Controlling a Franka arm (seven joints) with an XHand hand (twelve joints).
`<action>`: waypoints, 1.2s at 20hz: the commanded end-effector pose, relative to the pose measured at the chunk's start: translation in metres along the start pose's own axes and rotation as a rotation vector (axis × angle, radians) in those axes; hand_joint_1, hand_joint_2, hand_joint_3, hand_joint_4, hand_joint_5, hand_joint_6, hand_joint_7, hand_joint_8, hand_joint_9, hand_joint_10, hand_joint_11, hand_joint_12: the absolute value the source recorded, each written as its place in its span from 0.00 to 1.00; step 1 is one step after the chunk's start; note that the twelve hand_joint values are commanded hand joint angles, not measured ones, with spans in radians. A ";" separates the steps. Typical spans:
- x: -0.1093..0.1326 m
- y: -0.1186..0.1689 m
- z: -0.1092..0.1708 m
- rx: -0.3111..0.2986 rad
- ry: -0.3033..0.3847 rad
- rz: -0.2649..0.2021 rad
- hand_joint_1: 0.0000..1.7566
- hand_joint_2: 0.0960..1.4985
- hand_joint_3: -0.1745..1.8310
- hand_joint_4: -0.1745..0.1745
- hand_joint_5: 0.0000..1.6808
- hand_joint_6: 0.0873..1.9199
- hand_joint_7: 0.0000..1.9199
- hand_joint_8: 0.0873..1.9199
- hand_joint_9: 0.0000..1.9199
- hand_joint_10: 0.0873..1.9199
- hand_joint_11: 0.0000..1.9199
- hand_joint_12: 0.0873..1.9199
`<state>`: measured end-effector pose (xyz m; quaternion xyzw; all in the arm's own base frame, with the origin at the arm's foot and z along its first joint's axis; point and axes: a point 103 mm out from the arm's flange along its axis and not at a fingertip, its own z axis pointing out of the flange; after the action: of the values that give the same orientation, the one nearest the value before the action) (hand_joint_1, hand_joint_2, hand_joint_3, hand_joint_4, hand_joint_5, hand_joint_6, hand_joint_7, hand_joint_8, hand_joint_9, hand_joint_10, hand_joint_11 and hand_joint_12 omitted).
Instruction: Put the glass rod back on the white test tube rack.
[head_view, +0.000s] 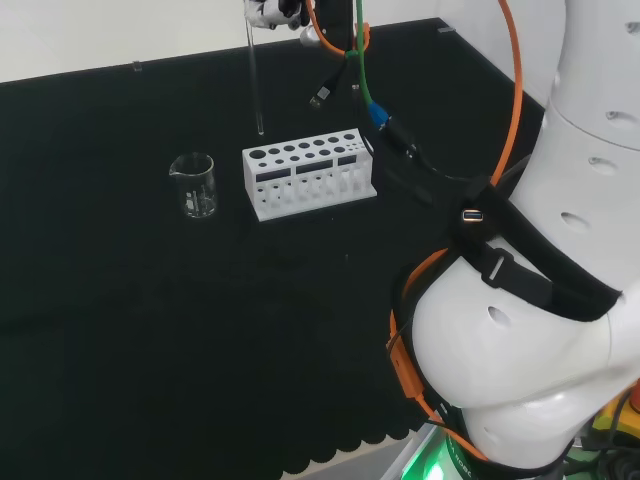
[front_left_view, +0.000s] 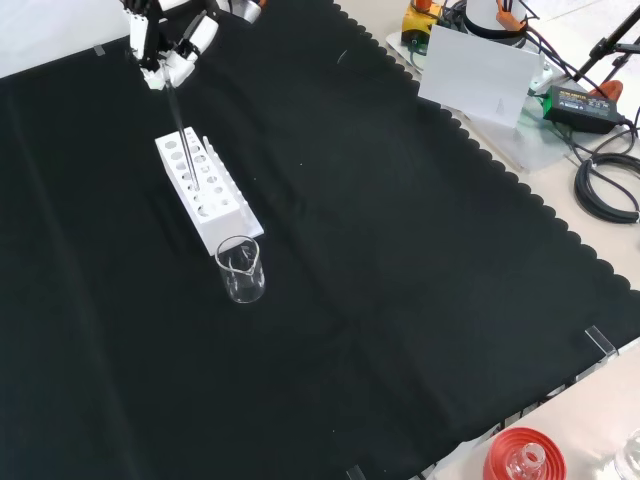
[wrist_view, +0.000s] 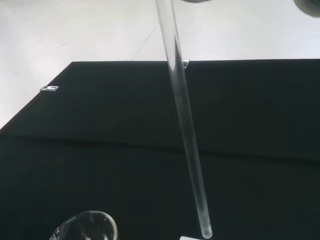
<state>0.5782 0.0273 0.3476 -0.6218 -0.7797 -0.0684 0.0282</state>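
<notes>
The hand (front_left_view: 165, 45) is closed on the upper end of the glass rod (head_view: 255, 80), fingers pinching it. The rod hangs nearly upright below the hand, clear of the worktop (front_left_view: 400, 250). In the head view its lower tip is just above and behind the left end of the white test tube rack (head_view: 308, 172). The rack stands on the worktop below the hand. A clear beaker (head_view: 194, 185) stands beside the rack's end, apart from the rod.
</notes>
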 end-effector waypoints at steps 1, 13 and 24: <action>0.001 -0.007 0.001 0.003 0.000 -0.001 0.75 0.69 0.00 0.00 0.74 0.26 0.67 0.27 0.94 0.13 0.87 0.30; 0.005 -0.009 0.002 0.023 0.018 0.013 0.75 0.69 0.00 0.00 0.74 0.26 0.67 0.27 0.94 0.13 0.87 0.30; 0.010 -0.002 0.013 0.038 0.023 0.005 0.75 0.69 0.00 0.00 0.74 0.25 0.67 0.27 0.94 0.13 0.87 0.30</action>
<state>0.5725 0.0343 0.3386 -0.6259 -0.7755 -0.0643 0.0518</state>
